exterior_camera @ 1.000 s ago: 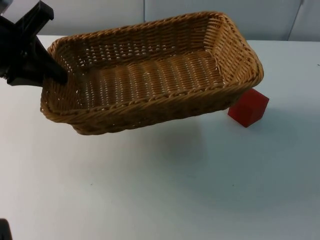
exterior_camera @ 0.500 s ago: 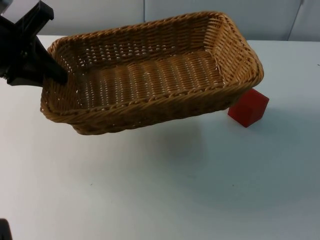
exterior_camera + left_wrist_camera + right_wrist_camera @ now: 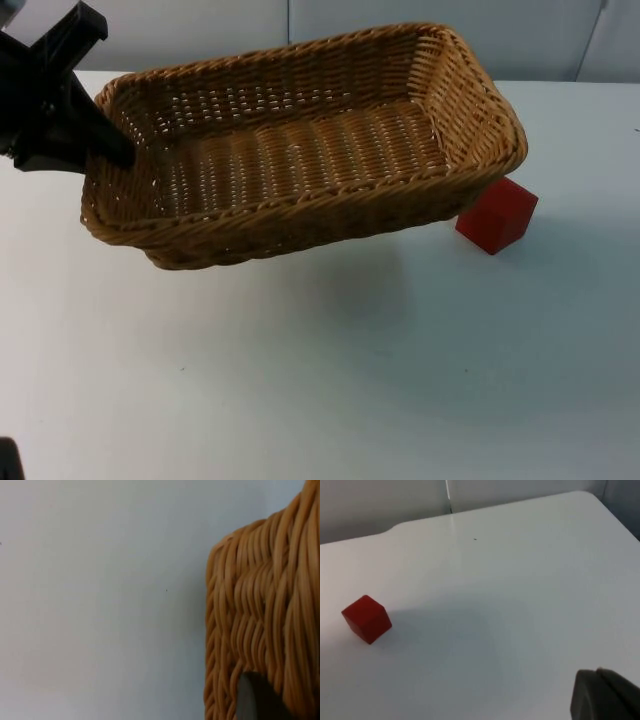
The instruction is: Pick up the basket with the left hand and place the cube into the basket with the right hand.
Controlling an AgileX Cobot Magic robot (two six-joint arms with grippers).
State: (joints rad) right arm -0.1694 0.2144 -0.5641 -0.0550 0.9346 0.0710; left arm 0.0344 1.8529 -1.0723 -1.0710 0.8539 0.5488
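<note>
A woven wicker basket (image 3: 300, 140) hangs tilted above the table, with my left gripper (image 3: 108, 150) shut on the rim of its left end. In the left wrist view the basket's wall (image 3: 265, 610) stands close against the black fingertip (image 3: 250, 700). A red cube (image 3: 497, 215) rests on the white table just past the basket's right end, its upper left corner hidden under the basket. The cube (image 3: 367, 619) lies well away from my right gripper (image 3: 604, 696), which is moving above the table.
The white table (image 3: 350, 380) stretches open in front of the basket and to the right of the cube. A grey partition wall (image 3: 200, 25) closes off the back edge.
</note>
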